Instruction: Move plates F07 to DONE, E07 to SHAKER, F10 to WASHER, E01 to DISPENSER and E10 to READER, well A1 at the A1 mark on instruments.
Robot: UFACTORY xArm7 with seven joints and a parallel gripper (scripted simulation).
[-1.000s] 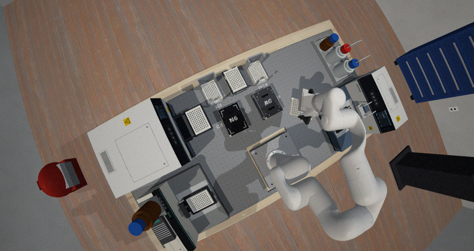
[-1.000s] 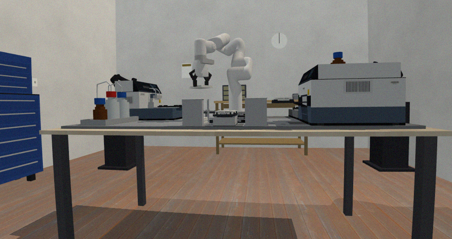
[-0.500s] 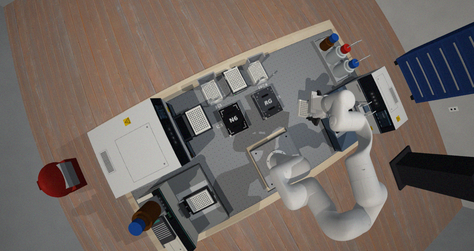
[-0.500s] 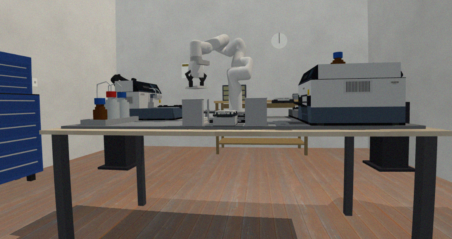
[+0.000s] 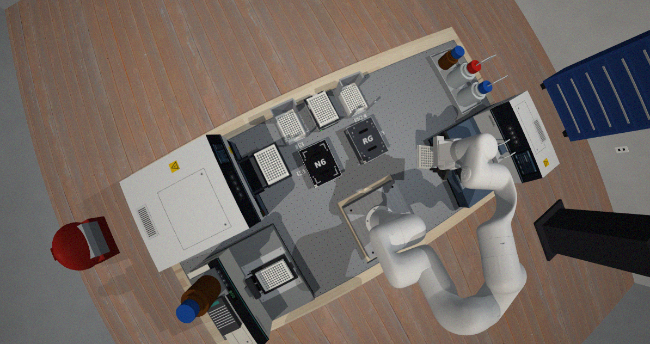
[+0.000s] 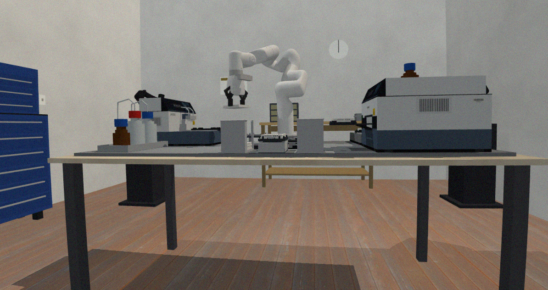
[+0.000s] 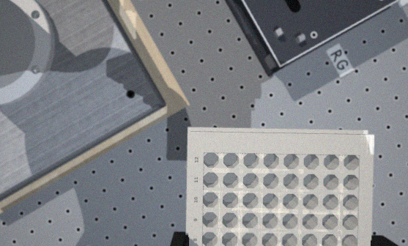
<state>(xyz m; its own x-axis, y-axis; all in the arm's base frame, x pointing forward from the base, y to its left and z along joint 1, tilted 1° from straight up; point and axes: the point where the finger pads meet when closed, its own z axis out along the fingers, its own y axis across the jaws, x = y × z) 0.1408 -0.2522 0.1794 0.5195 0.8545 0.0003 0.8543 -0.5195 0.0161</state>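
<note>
The jaws are clamping a white well plate (image 7: pixel 280 190) by its long sides, holding it flat and clear of the deck; its ID label is not readable in any view. In the wrist view the numbered columns 9 to 12 are showing at the plate's left side. The gripper (image 6: pixel 235 103) is pointing straight down, carrying the plate in the air just beside the open bay of the instrument (image 5: pixel 522 137) standing at the right end of the tabletop, near the bottle tray (image 5: pixel 461 85) in that end's far corner. Below the plate lies the perforated deck (image 7: pixel 220 73), with the corner of the regrip nest RG (image 7: pixel 308 29) near it and the wood-framed base plate (image 7: pixel 151 69) of the arm on the other side. Toward the middle of the table, the recovery nest N6 (image 5: pixel 320 163) is sitting bare. Along the far long edge, three rack bays (image 5: pixel 322 108) are each showing a plate. At the left end, a plate (image 5: pixel 271 164) is resting at the big white instrument's (image 5: pixel 182 201) front, and another plate (image 5: pixel 274 274) is sitting in the instrument by the near left corner.
</note>
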